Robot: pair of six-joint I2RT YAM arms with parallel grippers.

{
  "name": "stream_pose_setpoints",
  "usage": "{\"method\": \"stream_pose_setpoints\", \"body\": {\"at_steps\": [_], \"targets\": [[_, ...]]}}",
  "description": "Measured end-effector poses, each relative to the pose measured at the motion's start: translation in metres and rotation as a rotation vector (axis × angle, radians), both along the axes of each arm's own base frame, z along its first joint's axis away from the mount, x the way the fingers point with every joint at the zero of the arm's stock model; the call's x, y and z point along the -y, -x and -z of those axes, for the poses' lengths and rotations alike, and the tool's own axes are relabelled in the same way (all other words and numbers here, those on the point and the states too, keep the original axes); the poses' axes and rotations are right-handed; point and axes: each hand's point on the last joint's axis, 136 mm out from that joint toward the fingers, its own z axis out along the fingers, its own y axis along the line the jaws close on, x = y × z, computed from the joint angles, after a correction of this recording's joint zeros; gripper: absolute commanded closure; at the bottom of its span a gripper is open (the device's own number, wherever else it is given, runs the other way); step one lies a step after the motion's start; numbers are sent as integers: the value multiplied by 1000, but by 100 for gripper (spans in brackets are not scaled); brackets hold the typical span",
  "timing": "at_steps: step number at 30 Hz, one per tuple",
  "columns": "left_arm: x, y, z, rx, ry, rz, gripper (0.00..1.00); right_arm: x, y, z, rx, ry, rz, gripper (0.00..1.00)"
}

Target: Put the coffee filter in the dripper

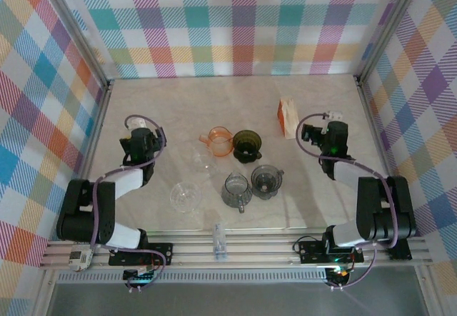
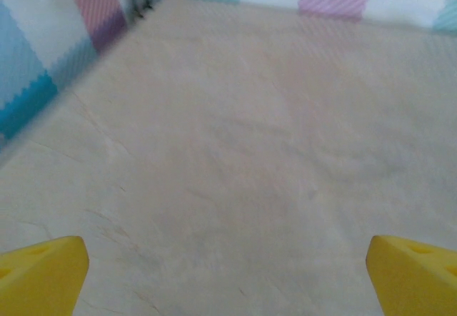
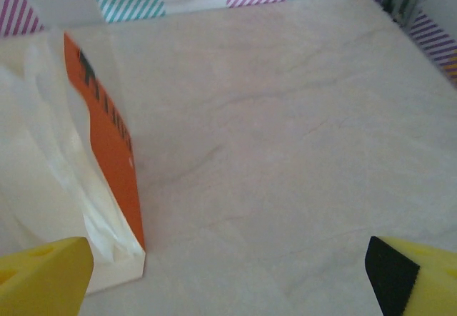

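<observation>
On the left of the pale stone-look table [image 1: 178, 102], the left gripper [image 2: 227, 264] hovered, yellow fingers spread. Mid-table stood a clear glass dripper [image 1: 186, 196], an orange plastic dripper [image 1: 220, 143], a dark green dripper [image 1: 247, 145] and two smoky grey drippers [image 1: 236, 190]. Far right, white paper coffee filters [image 3: 43, 187] sat in an orange-fronted pack [image 3: 107, 145], just beside the right gripper [image 3: 228, 266], likewise spread.

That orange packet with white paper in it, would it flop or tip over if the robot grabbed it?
Probably floppy: the white filters look thin and bowed. The orange packet stands upright on a narrow edge, so a sideways nudge would likely tip it. It looks light for its size.
</observation>
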Motion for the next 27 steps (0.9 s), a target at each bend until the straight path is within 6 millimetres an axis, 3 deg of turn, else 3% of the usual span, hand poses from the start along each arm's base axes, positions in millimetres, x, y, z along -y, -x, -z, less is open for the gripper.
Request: {"method": "stream_pose_setpoints", "body": {"at_steps": [6, 9, 13, 17, 20, 23, 27], "targets": [[-35, 14, -50, 107, 201, -306, 0, 17, 18, -20, -25, -86, 173, 1], [-51, 30, -58, 124, 402, -509, 0, 23, 26, -25, -64, -204, 278, 1], [-53, 45, -57, 120, 518, -559, 1, 12, 30, -28, -97, -346, 293, 1], [-26, 54, -52, 73, 643, -442, 2, -13, 37, -16, -186, -454, 208, 1], [4, 52, -63, 7, 676, -320, 4, -40, 46, -10, -264, -482, 125, 2], [52, 50, -82, -37, 684, -137, 4, -76, 62, -14, -315, -476, 3, 5], [105, 71, -90, -123, 705, 84, 0, -124, 92, -32, -339, -458, -193, 7]]}}
